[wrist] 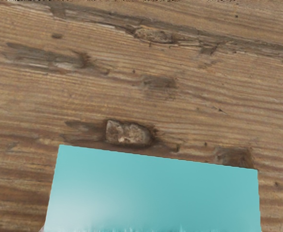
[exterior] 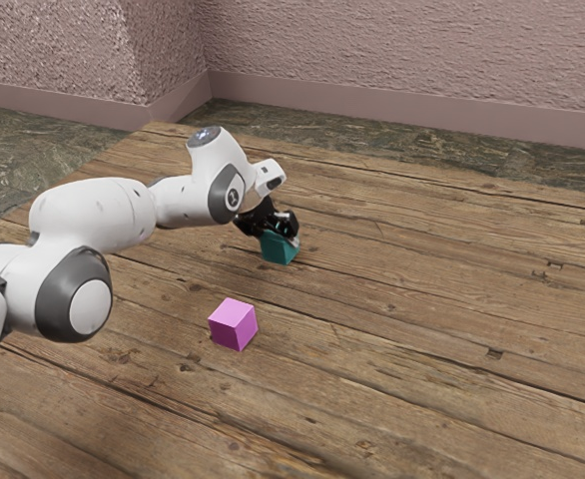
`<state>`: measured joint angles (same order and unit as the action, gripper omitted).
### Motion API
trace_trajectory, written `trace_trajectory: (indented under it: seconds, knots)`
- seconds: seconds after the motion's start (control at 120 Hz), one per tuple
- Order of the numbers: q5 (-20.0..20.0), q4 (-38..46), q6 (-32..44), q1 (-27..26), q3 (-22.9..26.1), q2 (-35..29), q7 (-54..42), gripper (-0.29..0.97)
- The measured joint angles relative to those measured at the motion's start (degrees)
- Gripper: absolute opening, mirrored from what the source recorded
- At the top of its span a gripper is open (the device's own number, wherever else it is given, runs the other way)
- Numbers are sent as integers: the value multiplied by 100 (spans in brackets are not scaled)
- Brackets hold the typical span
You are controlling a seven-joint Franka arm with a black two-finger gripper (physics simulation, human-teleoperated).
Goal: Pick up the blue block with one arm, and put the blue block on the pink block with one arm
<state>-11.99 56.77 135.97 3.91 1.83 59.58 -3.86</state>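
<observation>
The white arm reaches in from the exterior view's left, and its black pincer pinches the small teal-blue cube block from two sides at its upper part. The block sits slightly tilted, at or just above the weathered wooden plank surface; which of the two is unclear. The pink cube block rests on the planks well apart, nearer the camera. In the wrist view, the teal-blue block lies just under the hand, beside a dark knot in the wood.

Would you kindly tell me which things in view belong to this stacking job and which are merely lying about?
Part of the job: blue block, at the gripper; pink block, standing apart from it.
Just surroundings: wooden table; stone floor; textured wall.
</observation>
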Motion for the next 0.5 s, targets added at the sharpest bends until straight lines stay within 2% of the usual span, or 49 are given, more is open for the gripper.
trace_trajectory:
  seconds: [0.042, 0.1, 0.35, 0.425, 0.5]
  knots:
    - [3, 28, 10, -11, -7, -37, 33, 30]
    - [4, 474, 17, -61, -33, -442, 73, 28]
    - [72, 4329, 33, -220, -64, -3722, 368, 25]
    - [86, 5130, 22, -254, -45, -4336, 483, 25]
    - [90, 5568, 6, -280, -34, -4646, 591, 25]
